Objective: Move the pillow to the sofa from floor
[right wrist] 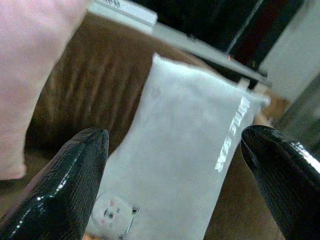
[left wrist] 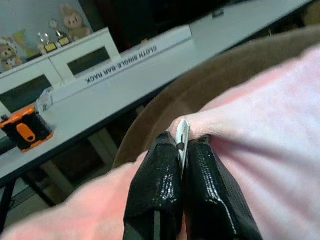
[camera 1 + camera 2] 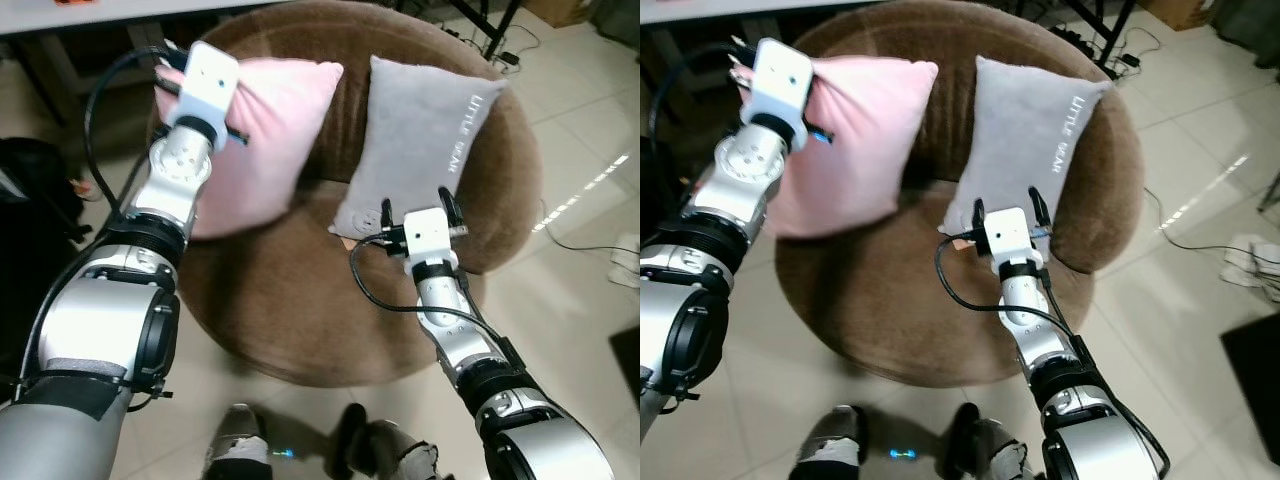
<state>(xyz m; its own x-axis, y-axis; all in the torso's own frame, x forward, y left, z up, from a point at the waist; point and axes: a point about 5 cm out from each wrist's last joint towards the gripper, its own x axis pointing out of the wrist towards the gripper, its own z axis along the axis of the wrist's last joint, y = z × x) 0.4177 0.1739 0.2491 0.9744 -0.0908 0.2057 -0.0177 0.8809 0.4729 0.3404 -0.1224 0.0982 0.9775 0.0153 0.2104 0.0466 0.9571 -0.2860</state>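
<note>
Two pillows on sofa [image 3: 500, 190]: left gripper [image 2: 182, 145] fingers clamp pink pillow [image 3: 265, 130] corner; right gripper [image 3: 420, 205] fingers spread before grey pillow [image 3: 420, 130].

arms: silver segments, black joints
wrists: white boxy housings, looping black cables
fingers: long, glossy textured black

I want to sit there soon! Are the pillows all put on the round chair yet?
Almost. The grey pillow already leans on the brown sofa, with the right end effector open before it. The left end effector pinches the pink pillow over the seat; letting go is left.
</note>
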